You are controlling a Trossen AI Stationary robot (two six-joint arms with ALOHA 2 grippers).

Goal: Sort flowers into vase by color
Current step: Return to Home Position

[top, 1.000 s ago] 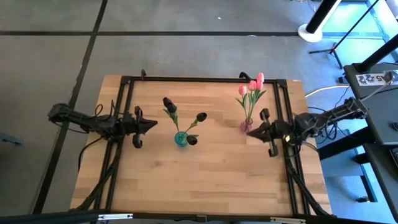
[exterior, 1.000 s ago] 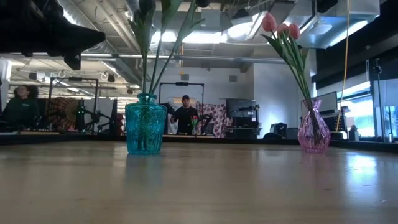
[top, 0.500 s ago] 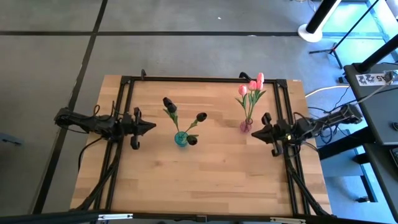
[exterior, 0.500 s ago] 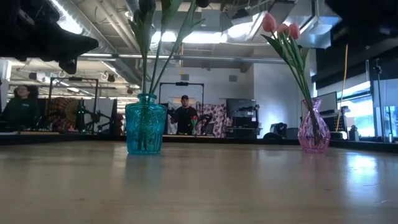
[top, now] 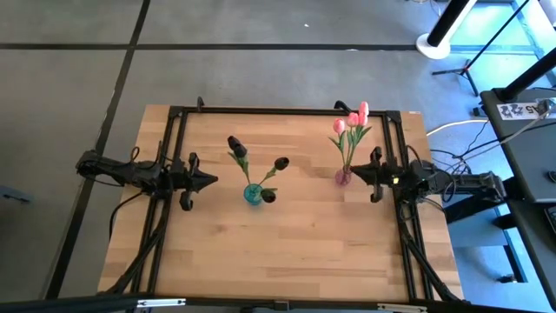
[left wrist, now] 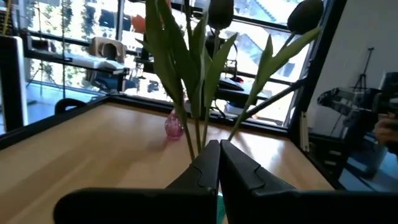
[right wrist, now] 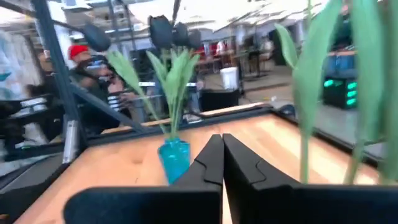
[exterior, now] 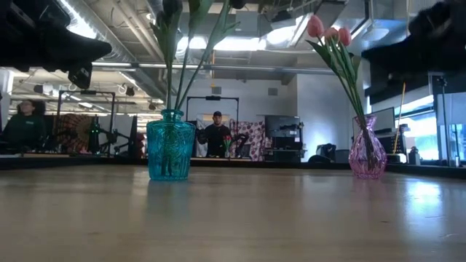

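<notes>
L pincer (top: 211, 182): fingers pressed together, nothing between them. It hangs over the bench (top: 287, 252) near the blue vase (top: 252, 195), on that vase's L-arm side, tips aimed at the vase w/ a clear gap. R pincer (top: 360, 173): fingers likewise together and empty, well apart from the blue vase on its R-arm side, also pointing toward it. Its own wrist view has the blue vase straight ahead past the closed fingers. Blue vase stands upright about mid-bench and holds 4 black tulips (top: 236, 143), stems down in its neck. Two heads lean from the vase toward the bench's far edge, a 3rd leans out to the R-arm side, and a 4th droops low just beside the rim. Pink vase (top: 344, 177) is upright, well apart from the blue vase on the R-arm side and a bit nearer the far edge. It sits between the blue vase and the R pincer, w/ that pincer's tips just beside it; contact can't be told. It holds 4 pink tulips (top: 352, 122), heads bunched and leaning away from the blue vase toward the far edge. No flowers lie loose on the bench. In the room behind the blue vase, low view: a person (exterior: 216, 135) stands next to the vase's outline, and another person (exterior: 20, 124) sits farther off on the other side.
</notes>
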